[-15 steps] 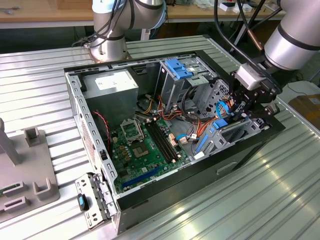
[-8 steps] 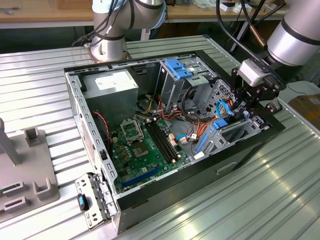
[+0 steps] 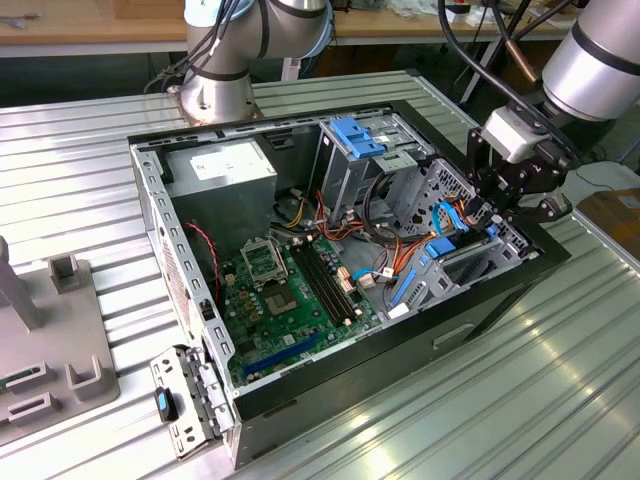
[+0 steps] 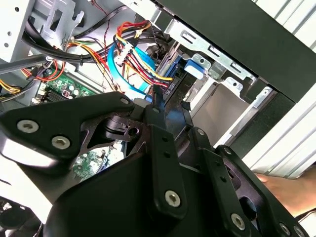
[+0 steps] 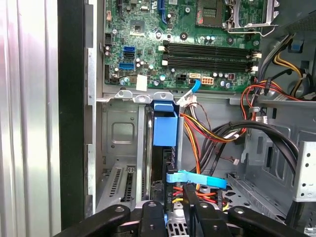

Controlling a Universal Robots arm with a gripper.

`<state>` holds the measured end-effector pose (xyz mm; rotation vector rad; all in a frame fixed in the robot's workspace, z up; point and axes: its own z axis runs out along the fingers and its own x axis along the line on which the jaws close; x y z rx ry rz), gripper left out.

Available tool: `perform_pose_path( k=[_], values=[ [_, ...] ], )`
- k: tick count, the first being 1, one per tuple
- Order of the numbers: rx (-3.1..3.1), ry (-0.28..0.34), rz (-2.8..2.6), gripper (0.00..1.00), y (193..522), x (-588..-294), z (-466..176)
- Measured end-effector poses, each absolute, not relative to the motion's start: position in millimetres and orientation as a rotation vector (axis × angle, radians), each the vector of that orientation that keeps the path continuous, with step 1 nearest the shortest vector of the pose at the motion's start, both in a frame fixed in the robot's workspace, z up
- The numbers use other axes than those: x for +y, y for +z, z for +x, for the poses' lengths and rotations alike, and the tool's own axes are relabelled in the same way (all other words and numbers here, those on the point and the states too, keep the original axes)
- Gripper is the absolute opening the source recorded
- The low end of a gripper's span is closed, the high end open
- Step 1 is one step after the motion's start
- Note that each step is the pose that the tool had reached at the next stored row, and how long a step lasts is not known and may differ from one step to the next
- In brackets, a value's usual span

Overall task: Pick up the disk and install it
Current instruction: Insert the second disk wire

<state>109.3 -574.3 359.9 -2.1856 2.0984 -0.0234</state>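
Gripper [image 3: 520, 198] hangs low over the front corner of the open computer case [image 3: 150, 200], at the exterior view's right, reaching down into the drive bay [image 5: 118, 133]. Whether it is clamped on anything I cannot tell, since its own black linkage covers the place where it meets the bay. The disk [image 5: 162, 163] stands edge-on inside that bay in the first wrist view, a dark slab running away from the gripper, and the blue carrier tab [image 5: 165, 129] at its far end lies close to the bay's metal lip, just short of the motherboard [image 5: 148, 49]. A flat blue data cable [image 5: 197, 178] crosses right beside the disk's near end. A bundle of red, yellow and black wires [image 5: 207, 133] loops through the space next to it. I judge that picking up is done and that the step in hand is the installing itself: the disk sits in its slot, but I cannot tell whether it is fully home. Finishing that step calls for force kept straight along the slot so that the carrier rails do not bind. It also calls for care that the blue cable and the wires stay out from between the disk and the bay wall, and for a retreat that does not snag them.
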Motion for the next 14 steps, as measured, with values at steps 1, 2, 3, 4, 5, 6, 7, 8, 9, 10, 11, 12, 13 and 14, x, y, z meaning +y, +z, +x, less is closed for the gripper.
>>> perform_pose_path(
  k=[1, 2, 3, 4, 5, 6, 7, 8, 9, 10, 11, 12, 13, 14],
  values=[
    [2.098, -0.024, -2.186, 0.3, 359.9, -574.3, 109.3],
    [2.097, -0.026, -2.184, 0.3, 360.0, -574.3, 108.5],
    [2.094, -0.028, -2.182, 0.3, 360.3, -574.3, 108.0],
    [2.091, -0.032, -2.179, 0.3, 360.8, -574.3, 107.5],
    [2.089, -0.036, -2.177, 0.3, 360.9, -574.3, 106.6],
    [2.088, -0.038, -2.176, 0.3, 360.9, -574.2, 105.1],
    [2.088, -0.038, -2.175, 0.3, 360.9, -574.3, 104.2],
    [2.088, -0.038, -2.175, 0.3, 360.9, -574.3, 104.2],
    [2.088, -0.039, -2.176, 0.3, 360.9, -574.3, 104.1],
    [2.088, -0.039, -2.175, 0.3, 360.9, -574.3, 103.9],
    [2.088, -0.039, -2.175, 0.3, 360.9, -574.3, 103.8],
    [2.089, -0.035, -2.177, 0.3, 360.9, -574.3, 103.8],
    [2.098, -0.017, -2.185, 0.3, 360.9, -574.3, 103.9],
    [2.101, -0.011, -2.187, 0.3, 360.9, -574.2, 103.9]
  ],
)
